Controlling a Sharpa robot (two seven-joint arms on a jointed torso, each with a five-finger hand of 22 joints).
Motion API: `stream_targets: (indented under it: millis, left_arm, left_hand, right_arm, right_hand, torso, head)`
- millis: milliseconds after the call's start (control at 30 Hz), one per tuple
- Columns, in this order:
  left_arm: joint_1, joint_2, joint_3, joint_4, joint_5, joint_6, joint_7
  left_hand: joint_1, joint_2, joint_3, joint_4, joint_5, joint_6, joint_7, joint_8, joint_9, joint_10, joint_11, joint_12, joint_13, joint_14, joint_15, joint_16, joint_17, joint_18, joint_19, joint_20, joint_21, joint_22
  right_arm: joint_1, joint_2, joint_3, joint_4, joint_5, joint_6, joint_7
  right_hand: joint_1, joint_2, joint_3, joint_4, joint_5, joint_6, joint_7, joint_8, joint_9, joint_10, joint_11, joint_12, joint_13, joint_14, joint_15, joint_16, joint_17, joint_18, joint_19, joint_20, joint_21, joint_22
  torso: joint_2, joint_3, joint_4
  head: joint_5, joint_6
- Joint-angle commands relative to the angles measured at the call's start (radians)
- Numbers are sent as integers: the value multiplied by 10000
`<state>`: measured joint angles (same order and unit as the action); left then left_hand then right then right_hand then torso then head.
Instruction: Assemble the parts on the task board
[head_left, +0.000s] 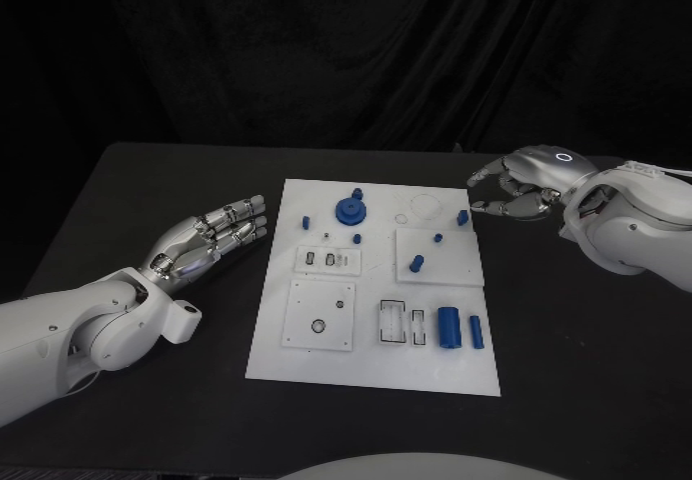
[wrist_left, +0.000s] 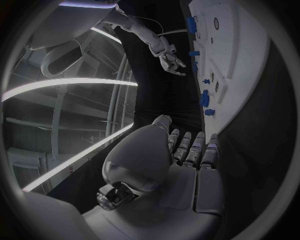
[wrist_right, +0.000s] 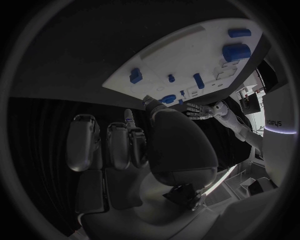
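Lying flat at the middle of the black desk (head_left: 577, 380): white task board (head_left: 447, 355), long axis running from the near edge toward the far edge. Standing near the board's far edge: large blue round part (head_left: 349, 210), with a small blue peg (head_left: 306, 221) toward the far-left corner and another small blue piece (head_left: 463, 216) toward the far-right corner. Mounted on a raised square plate right of centre: two short blue pegs (head_left: 417, 264). Resting by the near-right corner, side by side: blue cylinder (head_left: 450, 326) and slimmer blue bar (head_left: 476, 331). Set near the left edge: white plate with a round hole (head_left: 319, 314) — nothing seated in it.

Left robot hand (head_left: 216, 234): off the board's left edge, above the desk, fingers extended and slightly apart, holding nothing; confirmed from the left wrist camera (wrist_left: 187, 150). Not touching the board.

Right robot hand (head_left: 522, 185): beyond the board's far-right corner, near the small blue piece there, fingers curled inward. Fingers nearly closed and nothing in the grasp from the right wrist camera (wrist_right: 125, 145) — contact with the board cannot be determined.
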<state>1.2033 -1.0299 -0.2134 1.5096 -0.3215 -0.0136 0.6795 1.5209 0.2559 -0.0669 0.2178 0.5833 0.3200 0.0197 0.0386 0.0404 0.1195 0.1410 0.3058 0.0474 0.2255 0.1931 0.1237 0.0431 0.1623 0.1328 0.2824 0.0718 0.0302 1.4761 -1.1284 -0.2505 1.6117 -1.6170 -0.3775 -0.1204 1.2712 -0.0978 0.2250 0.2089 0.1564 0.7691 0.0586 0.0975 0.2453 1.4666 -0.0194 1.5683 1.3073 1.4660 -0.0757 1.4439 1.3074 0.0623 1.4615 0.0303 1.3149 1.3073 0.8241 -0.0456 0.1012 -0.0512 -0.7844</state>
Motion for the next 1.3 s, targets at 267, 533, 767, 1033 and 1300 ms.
stream_targets:
  millis: [267,533,767,1033,1300]
  left_arm:
    - [-21,15,6,-8,13,66,2057]
    - [-27,6,6,2,13,88,2051]
    - [-29,-2,6,-1,13,144,2053]
    - [-31,-4,6,-5,13,169,2051]
    - [-32,-4,6,-8,13,212,2040]
  left_hand:
    - [-17,-31,77,-26,38,26,61,31,6,-10,61,43,5,14,79,31,1,17,2,76,-15,16]
    - [-17,-31,77,-26,38,26,61,31,6,-10,61,43,5,14,79,31,1,17,2,76,-15,16]
    - [-20,-47,98,-45,40,15,60,30,4,-10,69,55,6,13,83,33,1,12,9,77,-11,17]
    - [-21,-55,104,-52,39,21,59,31,5,-11,71,56,6,15,84,35,1,11,15,76,-8,19]
    - [-24,-80,127,-80,34,30,66,33,7,-14,74,64,5,9,85,34,0,7,11,76,-10,18]
  right_arm:
    - [-246,120,5,-284,-30,-113,-140]
    - [-418,226,4,-360,-30,-39,-366]
    - [-593,372,5,-487,-30,-146,-482]
    - [-707,527,6,-616,-30,-190,-484]
    - [-744,604,6,-680,-30,-42,-508]
  right_hand:
    - [211,-108,-200,416,-472,267,105,130,-18,1042,-21,25,2635,762,-44,-128,1804,-8,-52,9,-118,1412]
    - [283,-194,-383,695,-837,500,141,264,31,1042,9,25,2635,757,-21,-197,1765,-1,-51,33,-174,1415]
    - [411,-379,-543,759,-970,753,147,424,139,1042,14,25,2635,737,-17,-335,1684,13,-60,40,-252,1402]
    - [569,-310,-519,750,-759,795,156,462,191,1042,17,25,2635,733,-19,-384,1655,17,-58,37,-283,1402]
    - [764,-266,-520,728,-386,680,156,419,230,940,20,-56,2509,675,-12,-665,1490,56,-129,42,-501,1333]
  torso:
    - [11,-13,-3]
    - [8,-10,-3]
    - [6,-17,-6]
    - [4,-18,-4]
    - [8,-12,1]
  head:
    - [6,19]
    - [-11,-2]
    - [-20,3]
    - [-6,-21]
    - [5,-37]
